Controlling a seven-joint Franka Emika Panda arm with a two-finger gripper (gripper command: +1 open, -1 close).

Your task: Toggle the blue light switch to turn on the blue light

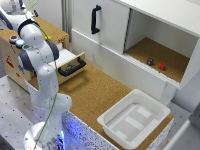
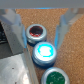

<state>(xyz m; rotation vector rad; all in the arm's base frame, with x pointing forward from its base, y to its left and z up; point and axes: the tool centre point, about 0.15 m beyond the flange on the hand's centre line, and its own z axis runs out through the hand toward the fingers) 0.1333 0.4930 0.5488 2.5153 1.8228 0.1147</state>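
Note:
In the wrist view the blue light, a round cap with a silver-grey rim, glows bright cyan-white at its centre. It sits in a row between a round red cap and a round green cap on a cork-brown panel. My gripper hovers over this row, open, with one blurred finger on each side and nothing between them. No switch separate from the blue cap shows. In the exterior view the arm bends over the wooden box at the exterior view's left and hides the gripper there.
A drawer with a black handle stands open beside the arm. A white bin rests on the cork table's near corner. The cabinet's open compartment holds a red block and a dark object. A grey surface borders the caps.

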